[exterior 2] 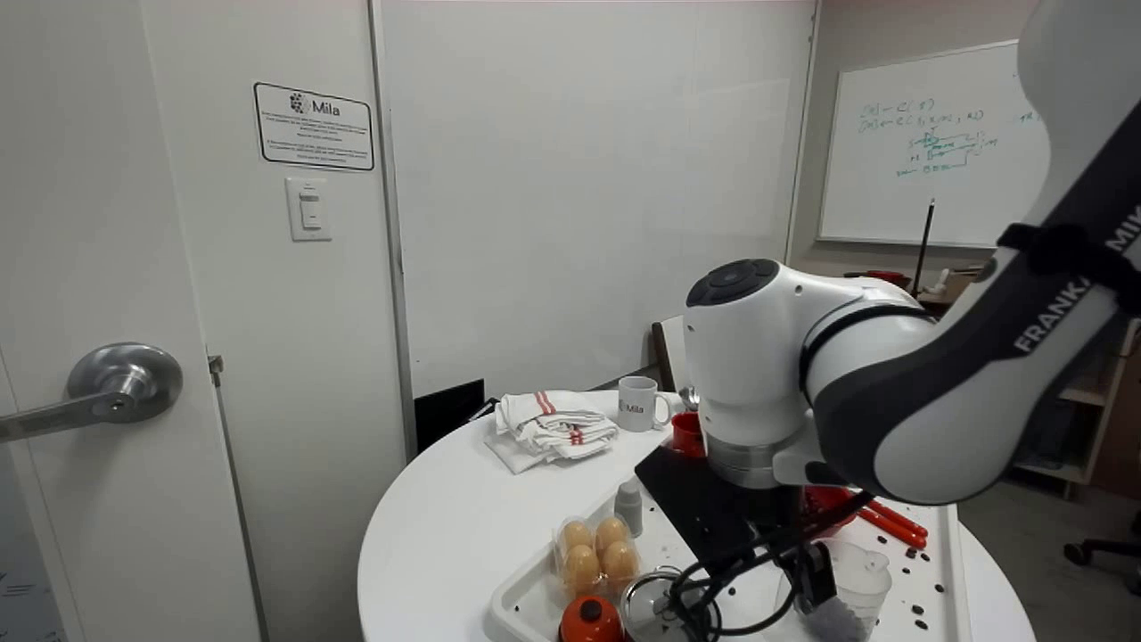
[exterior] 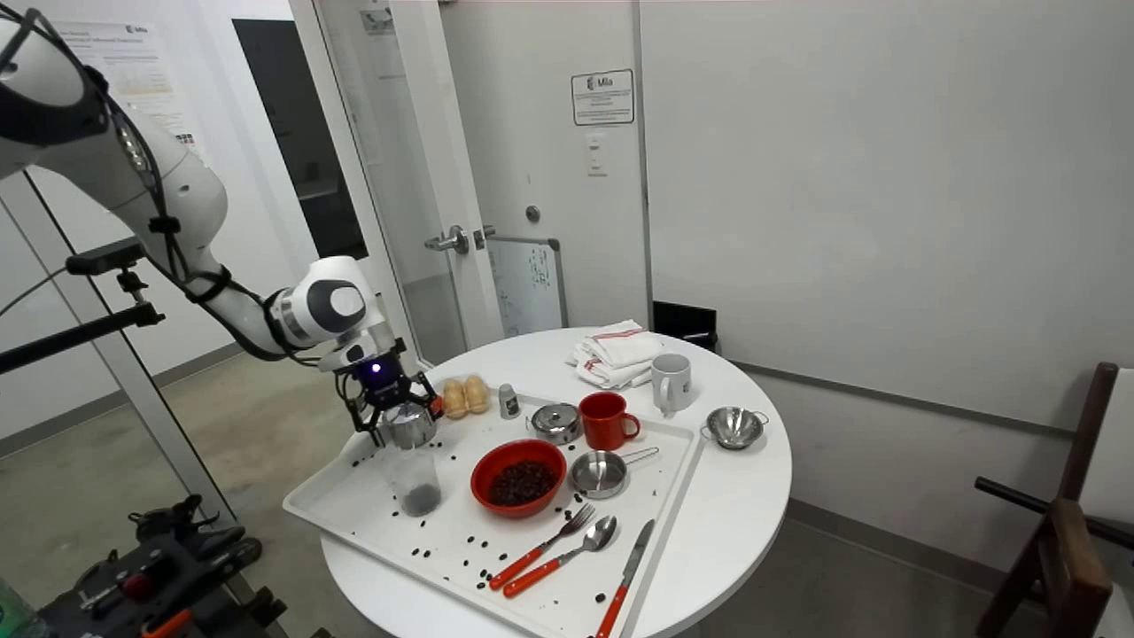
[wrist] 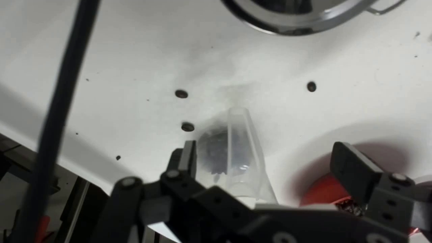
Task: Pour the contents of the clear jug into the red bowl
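Note:
The clear jug [exterior: 413,486] stands upright on the white tray, with dark contents at its bottom; it also shows in an exterior view [exterior 2: 863,580] and the wrist view [wrist: 243,158]. My gripper [exterior: 407,427] is open and points down at the jug's top. In the wrist view the jug lies between the spread fingers [wrist: 265,148], nearer the left one and apart from both; whether the fingertips are below its rim I cannot tell. The red bowl [exterior: 498,503] holds dark beans and sits beside the jug; in the wrist view it [wrist: 325,190] is partly hidden by the right finger.
A shiny metal pot [exterior: 413,427] stands behind the gripper, near an egg carton [exterior: 466,396]. A small pot [exterior: 556,425], red cup [exterior: 605,421], metal pan [exterior: 600,477], and cutlery [exterior: 542,576] lie around the bowl. Loose beans dot the tray [exterior: 354,518].

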You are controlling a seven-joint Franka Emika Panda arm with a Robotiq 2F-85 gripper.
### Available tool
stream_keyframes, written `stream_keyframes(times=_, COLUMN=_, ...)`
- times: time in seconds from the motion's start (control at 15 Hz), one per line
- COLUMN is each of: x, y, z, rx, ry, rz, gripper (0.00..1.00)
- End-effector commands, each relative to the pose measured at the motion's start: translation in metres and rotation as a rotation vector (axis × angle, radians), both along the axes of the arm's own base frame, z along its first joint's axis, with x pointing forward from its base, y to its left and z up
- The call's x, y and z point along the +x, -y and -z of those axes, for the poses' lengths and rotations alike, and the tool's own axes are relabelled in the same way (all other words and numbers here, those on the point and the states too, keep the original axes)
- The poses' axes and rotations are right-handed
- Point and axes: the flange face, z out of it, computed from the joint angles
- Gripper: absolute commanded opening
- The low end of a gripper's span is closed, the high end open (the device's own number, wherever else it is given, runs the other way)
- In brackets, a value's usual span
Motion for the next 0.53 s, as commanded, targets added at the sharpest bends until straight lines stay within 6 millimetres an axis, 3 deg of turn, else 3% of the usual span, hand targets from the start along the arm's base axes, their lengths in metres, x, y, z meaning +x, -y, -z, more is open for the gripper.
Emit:
stream_keyframes(times=0.0, x=0.0231, y=0.0108, z=-0.0095, rx=0.017, ry=-0.003, rz=0.036, gripper=1.0)
stream_keyframes(times=0.47, x=0.0325, y=0.0144, z=-0.0121, rx=0.063, ry=-0.078, rz=0.07, gripper=1.0)
